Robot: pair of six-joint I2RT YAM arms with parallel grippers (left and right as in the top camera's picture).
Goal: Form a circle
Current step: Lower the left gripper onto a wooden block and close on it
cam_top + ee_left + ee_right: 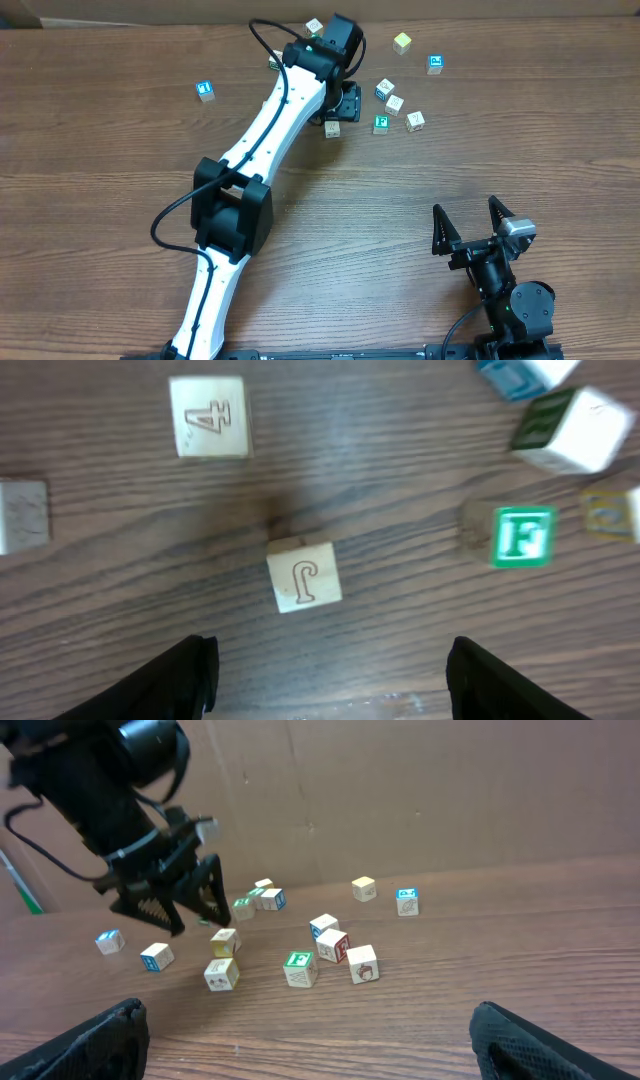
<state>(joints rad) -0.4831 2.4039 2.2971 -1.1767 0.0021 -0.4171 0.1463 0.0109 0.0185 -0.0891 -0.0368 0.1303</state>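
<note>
**Left hand released above the J cube**

Overhead: my left hand (343,103) hangs over the J cube (332,128) on the table (100,200). The circle cubes (394,104) sit just to its right, loosely grouped with gaps. My right hand (468,228) sits near me, spread wide, empty.

Left wrist: fingers (190,670) apart, the J cube ahead between them, untouched.

Right wrist: both hands splayed.

- The J cube (332,129) is lying flat and alone, cream with its letter facing up, at nine o'clock from the F cube (381,124).
- The F cube is showing a green top with a white letter.
- A cream cube (415,121) is sitting near it at three o'clock, not touching.
- A pale cube (394,103) is resting at one o'clock.
- A blue-faced cube (385,89) is sitting just beside the pale cube, at its eleven o'clock.
</note>
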